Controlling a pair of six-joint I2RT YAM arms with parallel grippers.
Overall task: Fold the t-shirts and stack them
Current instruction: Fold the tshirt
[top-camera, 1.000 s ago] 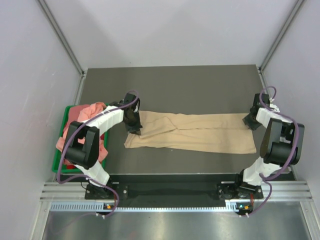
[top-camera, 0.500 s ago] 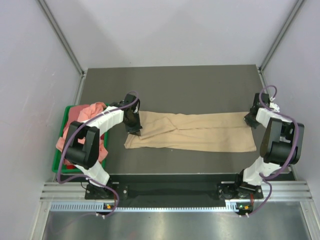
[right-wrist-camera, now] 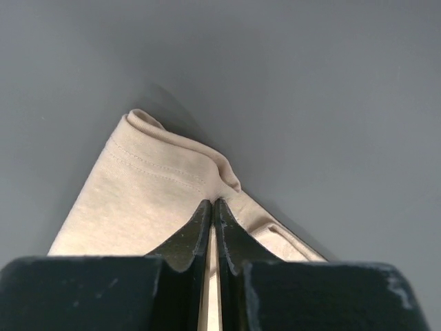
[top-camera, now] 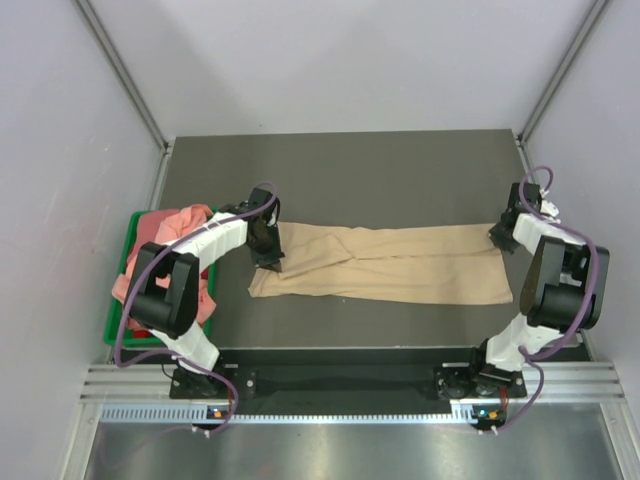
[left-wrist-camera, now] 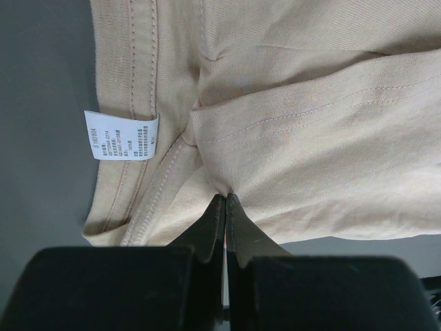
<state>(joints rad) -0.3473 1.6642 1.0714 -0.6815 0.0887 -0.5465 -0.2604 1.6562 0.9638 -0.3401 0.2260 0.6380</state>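
A tan t-shirt (top-camera: 385,263) lies stretched as a long folded strip across the dark table. My left gripper (top-camera: 268,248) is shut on its left end; the wrist view shows the jaws (left-wrist-camera: 226,198) pinching cloth beside the collar and its white neck label (left-wrist-camera: 121,135). My right gripper (top-camera: 499,233) is shut on the strip's far right corner, where the tan t-shirt (right-wrist-camera: 158,186) bunches into a small fold at the fingertips (right-wrist-camera: 212,203). Salmon-pink t-shirts (top-camera: 172,262) lie heaped at the left.
A green bin (top-camera: 118,322) holds the pink heap at the table's left edge, close behind the left arm. Grey walls and metal posts enclose the table on three sides. Both arm bases sit on the rail at the near edge.
My right gripper has closed on the shirt's far right corner and shifted slightly toward the back. The left gripper and the shirt's left end have stayed put.
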